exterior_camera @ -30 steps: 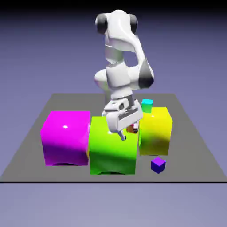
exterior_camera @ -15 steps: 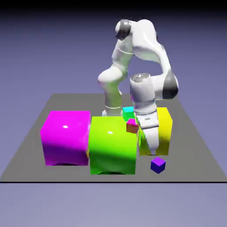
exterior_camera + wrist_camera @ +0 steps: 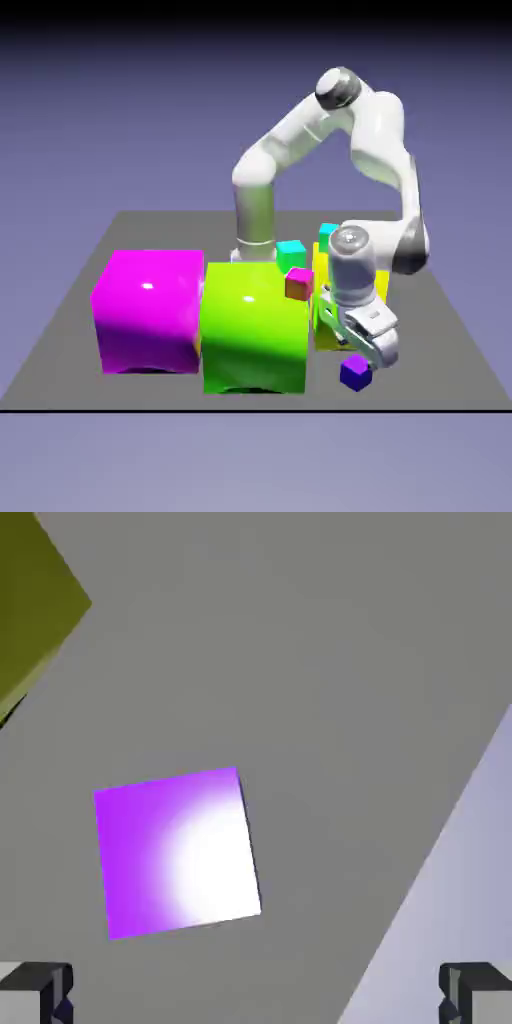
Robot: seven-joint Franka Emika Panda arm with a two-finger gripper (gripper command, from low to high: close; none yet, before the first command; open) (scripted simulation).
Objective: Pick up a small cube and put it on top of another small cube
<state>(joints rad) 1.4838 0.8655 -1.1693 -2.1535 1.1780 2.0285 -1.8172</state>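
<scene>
The small cube, purple and dark blue, lies on the grey table near its front edge, just in front of the yellow block. My gripper hangs directly above it, open and empty. In the hand view the cube's purple top shows left of centre on the table. The two grey fingertips stand far apart at the bottom corners, wider than the cube. Nothing is between them.
Three big glossy blocks stand in a row: magenta, green and yellow. A small red-and-magenta cube rests on the green block. Small teal cubes sit behind. The table's front edge runs close to the cube.
The arm has swung from over the green block to the exterior view's right and come down over the small purple cube. The jaws have stayed open.
</scene>
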